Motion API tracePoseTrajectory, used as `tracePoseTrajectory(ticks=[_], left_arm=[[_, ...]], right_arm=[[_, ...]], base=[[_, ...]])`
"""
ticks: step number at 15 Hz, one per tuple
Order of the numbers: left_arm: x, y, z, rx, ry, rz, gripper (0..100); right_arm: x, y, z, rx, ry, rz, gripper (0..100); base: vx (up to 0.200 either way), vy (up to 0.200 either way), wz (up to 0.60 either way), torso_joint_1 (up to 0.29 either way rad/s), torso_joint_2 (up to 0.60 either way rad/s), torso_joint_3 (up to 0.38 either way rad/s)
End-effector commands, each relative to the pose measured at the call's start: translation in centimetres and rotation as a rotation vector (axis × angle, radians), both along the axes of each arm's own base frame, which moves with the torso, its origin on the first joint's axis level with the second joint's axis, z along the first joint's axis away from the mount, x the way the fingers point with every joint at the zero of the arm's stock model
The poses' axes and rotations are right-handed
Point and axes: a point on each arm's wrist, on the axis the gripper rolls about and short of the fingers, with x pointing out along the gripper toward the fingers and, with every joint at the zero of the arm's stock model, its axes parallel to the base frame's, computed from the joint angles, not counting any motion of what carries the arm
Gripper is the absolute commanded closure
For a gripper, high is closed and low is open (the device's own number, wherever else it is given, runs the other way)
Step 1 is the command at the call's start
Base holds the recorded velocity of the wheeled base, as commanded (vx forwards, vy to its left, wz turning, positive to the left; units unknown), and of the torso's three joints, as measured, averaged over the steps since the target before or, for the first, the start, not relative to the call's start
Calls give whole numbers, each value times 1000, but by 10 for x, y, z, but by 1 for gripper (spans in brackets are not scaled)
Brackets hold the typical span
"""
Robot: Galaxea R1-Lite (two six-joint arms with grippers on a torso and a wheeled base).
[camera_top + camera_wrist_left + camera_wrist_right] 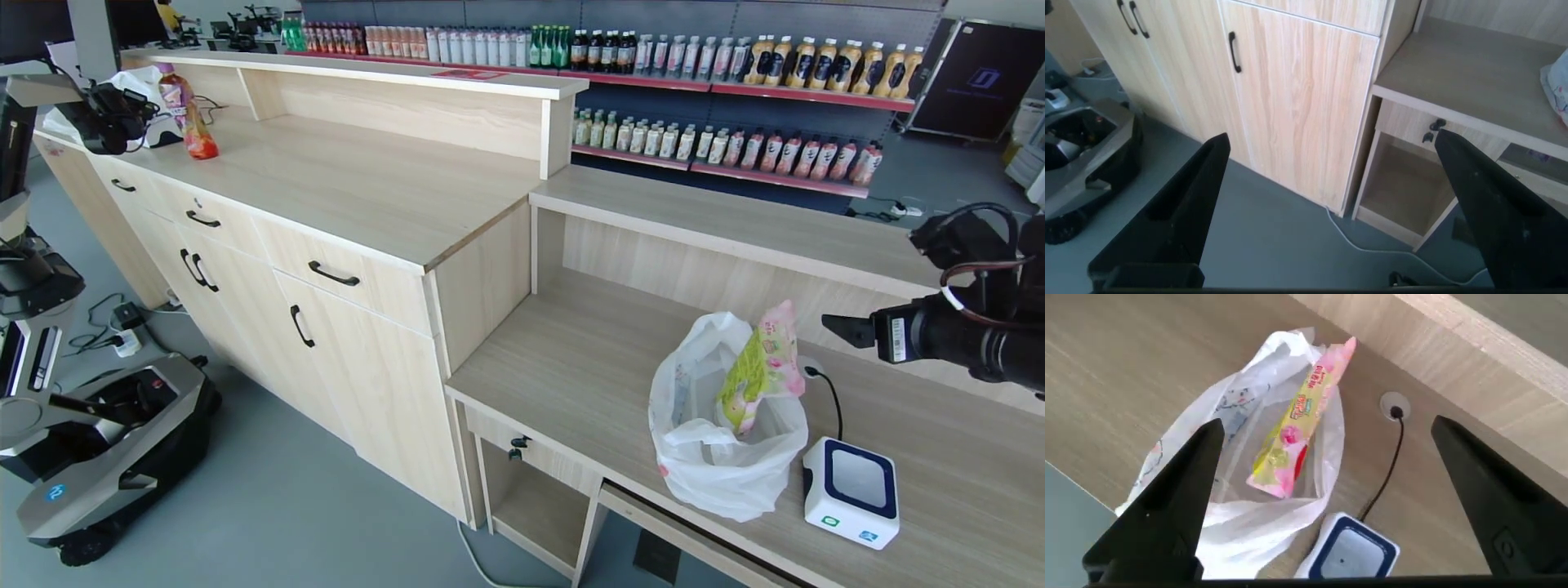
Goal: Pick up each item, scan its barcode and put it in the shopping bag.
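A white plastic shopping bag (727, 441) stands open on the lower desk, and a pink and green snack packet (763, 363) sticks up out of it. Just to its right sits the white barcode scanner (853, 490) with a dark-rimmed window. My right gripper (845, 329) hangs open and holds nothing, to the right of the bag and above it. The right wrist view looks down between its spread fingers (1167, 506) onto the bag (1233, 416), the packet (1294, 425) and the scanner (1351, 551). My left gripper (1331, 143) is open and holds nothing, out over the floor before the cabinet doors (1298, 90).
On the tall counter at far left stands a bottle (173, 86) with an orange-red lower part beside a white bag (135, 82). The scanner's cable (829, 392) runs to a hole in the desk. Drinks shelves (718, 65) line the back. Another robot's base (106, 441) sits on the floor, left.
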Motion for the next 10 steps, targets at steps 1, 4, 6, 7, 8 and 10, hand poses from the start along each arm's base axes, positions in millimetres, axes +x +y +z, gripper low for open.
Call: tracePoseTrajectory(ticks=[1, 4, 6, 7, 8, 10], left_arm=[[0, 0, 0, 0, -1, 0, 0], [0, 0, 0, 0, -1, 0, 0], [0, 0, 0, 0, -1, 0, 0], [0, 0, 0, 0, -1, 0, 0], [0, 0, 0, 0, -1, 0, 0], [0, 0, 0, 0, -1, 0, 0]], right_arm=[[-73, -53, 20, -126, 44, -312, 0], [-113, -106, 10, -175, 268, -651, 0], [-128, -142, -8, -187, 449, -937, 0], [-129, -158, -9, -177, 465, -990, 0], [-125, -170, -14, -173, 469, -1009, 0], [-105, -200, -39, -174, 473, -1016, 0]], base=[[0, 0, -600, 2, -7, 2], [0, 0, -600, -2, 1, 1], [0, 0, -600, 7, 0, 7], [0, 0, -600, 7, -2, 7], [0, 0, 0, 0, 0, 0], [0, 0, 0, 0, 0, 0]])
